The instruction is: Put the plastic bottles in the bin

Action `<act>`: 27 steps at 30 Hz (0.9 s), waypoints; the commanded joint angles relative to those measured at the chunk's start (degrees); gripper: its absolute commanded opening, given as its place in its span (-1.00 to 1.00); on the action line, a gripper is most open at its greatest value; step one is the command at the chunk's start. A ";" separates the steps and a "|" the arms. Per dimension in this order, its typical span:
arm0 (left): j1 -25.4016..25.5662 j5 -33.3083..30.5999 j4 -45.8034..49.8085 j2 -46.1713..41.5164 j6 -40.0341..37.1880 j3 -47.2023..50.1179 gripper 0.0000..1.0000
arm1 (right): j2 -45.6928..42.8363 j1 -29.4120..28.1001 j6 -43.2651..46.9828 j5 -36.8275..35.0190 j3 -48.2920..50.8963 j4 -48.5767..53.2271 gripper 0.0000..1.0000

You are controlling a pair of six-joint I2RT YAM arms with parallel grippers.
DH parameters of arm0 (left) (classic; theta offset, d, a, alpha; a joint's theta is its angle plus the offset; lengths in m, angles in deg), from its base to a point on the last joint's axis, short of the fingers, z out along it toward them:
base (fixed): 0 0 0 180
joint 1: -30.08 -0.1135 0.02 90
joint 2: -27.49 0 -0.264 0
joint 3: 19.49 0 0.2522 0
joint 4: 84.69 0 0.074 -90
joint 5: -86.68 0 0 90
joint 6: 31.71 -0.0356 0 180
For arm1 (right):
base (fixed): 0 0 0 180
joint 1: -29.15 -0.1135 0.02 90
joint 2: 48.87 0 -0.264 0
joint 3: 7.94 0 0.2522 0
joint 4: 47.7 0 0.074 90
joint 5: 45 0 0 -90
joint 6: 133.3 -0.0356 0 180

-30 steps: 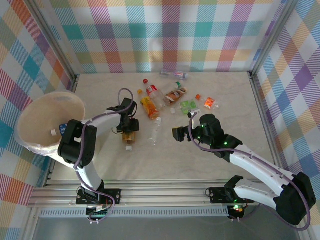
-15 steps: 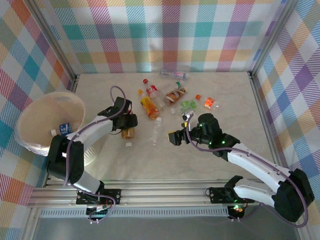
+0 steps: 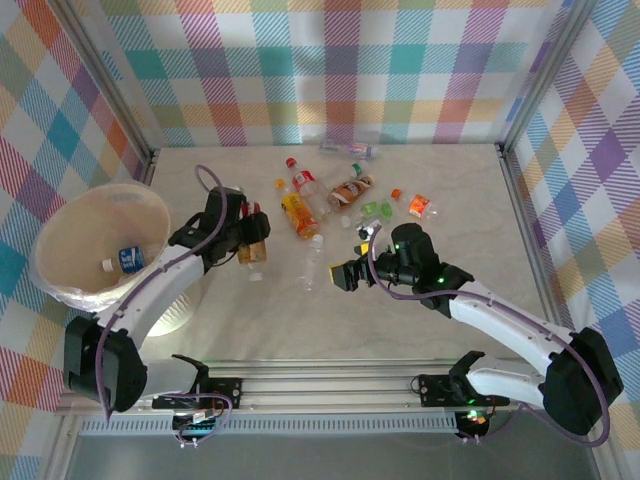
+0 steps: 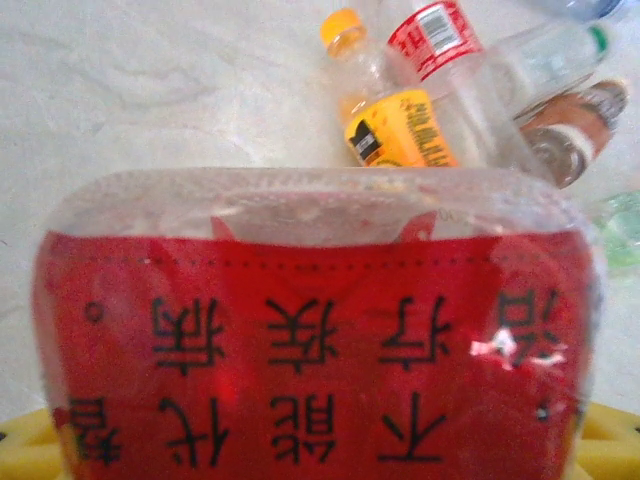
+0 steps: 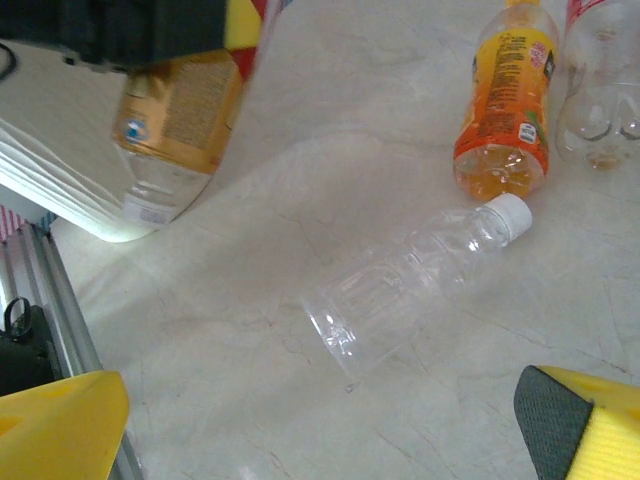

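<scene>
Top view, left gripper (image 3: 247,238) clamped on a red-labelled bottle (image 3: 248,252) left of centre, beside the white bin (image 3: 90,230) at left, right gripper (image 3: 346,274) spread wide at centre near a clear bottle (image 3: 311,266), left wrist, its red label across the lower frame, right wrist, clear bottle lying mid-frame.

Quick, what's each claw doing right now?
Left claw: closed on a red-label bottle.
Right claw: open, holding nothing, with a clear bottle lying beneath it.
</scene>
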 commanded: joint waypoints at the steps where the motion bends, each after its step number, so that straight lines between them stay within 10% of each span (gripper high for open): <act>1: -0.10 0.06 1.28 -4.57 -0.09 -4.58 0.13 | -0.06 -0.42 0.15 -1.93 -1.43 -1.10 0.99; 15: -0.19 -6.37 14.55 -11.52 -6.61 -25.40 0.11 | 0.06 -0.41 -0.01 -4.73 -1.17 -1.07 0.99; 27: -0.68 -38.49 23.21 -11.74 -10.12 -40.24 0.01 | 1.87 -0.36 1.41 -4.47 -2.00 -1.58 0.99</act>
